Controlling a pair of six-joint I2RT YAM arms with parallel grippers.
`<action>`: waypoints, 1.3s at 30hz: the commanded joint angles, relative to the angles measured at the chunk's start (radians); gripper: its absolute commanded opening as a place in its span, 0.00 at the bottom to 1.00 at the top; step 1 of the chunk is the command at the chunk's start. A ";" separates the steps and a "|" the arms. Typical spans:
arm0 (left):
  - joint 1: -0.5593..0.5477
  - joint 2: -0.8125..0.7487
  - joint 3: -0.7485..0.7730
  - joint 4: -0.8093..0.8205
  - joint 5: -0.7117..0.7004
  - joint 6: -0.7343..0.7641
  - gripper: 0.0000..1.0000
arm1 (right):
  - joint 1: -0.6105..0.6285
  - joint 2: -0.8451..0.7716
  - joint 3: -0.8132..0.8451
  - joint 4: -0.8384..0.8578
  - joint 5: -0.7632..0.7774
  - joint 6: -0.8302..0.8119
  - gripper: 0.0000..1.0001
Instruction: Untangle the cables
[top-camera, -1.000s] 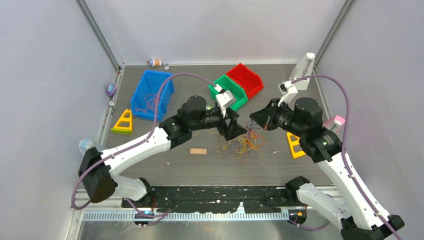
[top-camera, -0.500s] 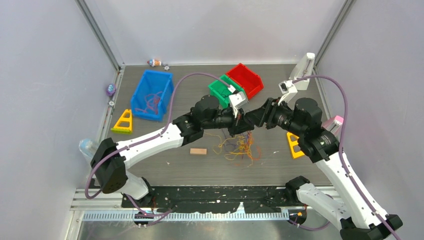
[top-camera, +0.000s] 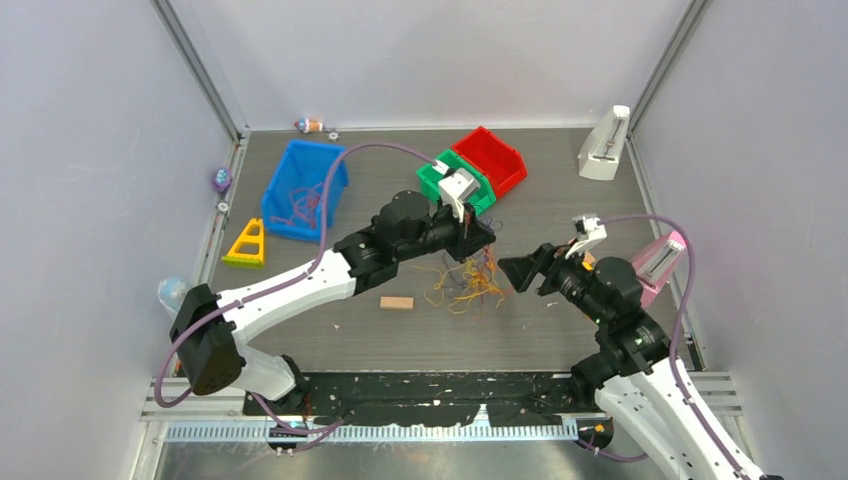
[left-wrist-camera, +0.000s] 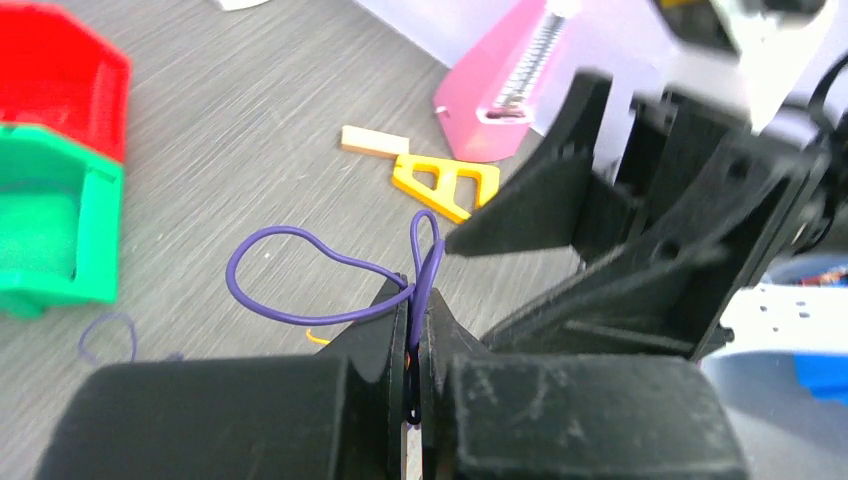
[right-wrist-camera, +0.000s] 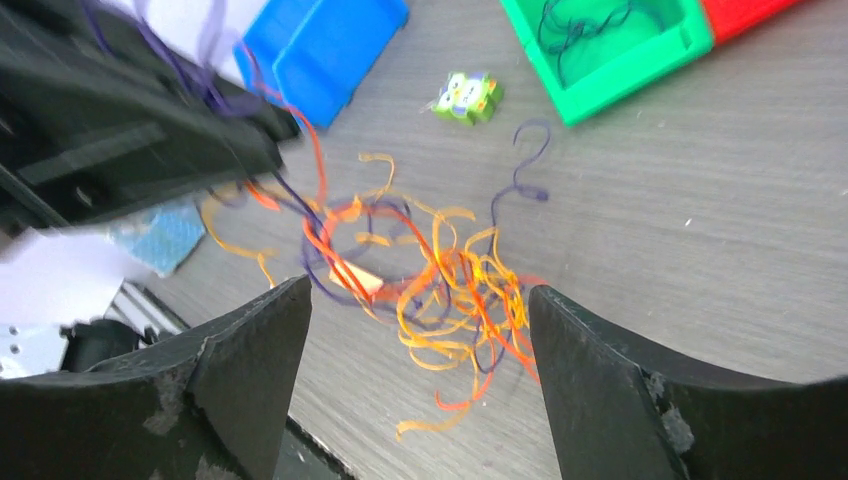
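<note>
Right arm has pulled back from mid-table toward its own near side. The right gripper, which was up against the left one, now sits clear of it with fingers spread wide and nothing between them. The left gripper was open and is now clenched on a purple strand, which loops out past the fingertips in the left wrist view. It has also shifted a bit toward the green bin.

Reads as a handover: the right let go and the left kept the purple strand.

The pile of orange, yellow, red and dark cables lies on the table between the two grippers, just below and near-side of the left one, and looks still knotted. In the right wrist view a few red and purple strands rise from the pile toward the left gripper, so the held strand is probably not free yet. A loose purple curl lies beside the pile, toward the green bin.

The green bin holds some dark strands and the blue bin some reddish ones, so sorting looks partly done, with most cables still in the pile.

Likely next: the left lifts away to draw the purple strand out, possibly toward the green bin. Risk: the whole clump drags along with it. The open right gripper is placed to pin or pick at the pile.
</note>
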 joint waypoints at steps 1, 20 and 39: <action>0.005 -0.054 0.050 -0.108 -0.208 -0.116 0.00 | 0.004 -0.039 -0.147 0.263 -0.153 0.027 0.85; 0.004 -0.060 0.075 -0.127 -0.225 -0.223 0.00 | 0.188 0.119 -0.119 0.348 0.173 -0.055 0.83; 0.007 -0.066 0.173 -0.221 -0.130 -0.147 0.00 | 0.207 0.256 -0.081 0.414 0.008 -0.137 0.16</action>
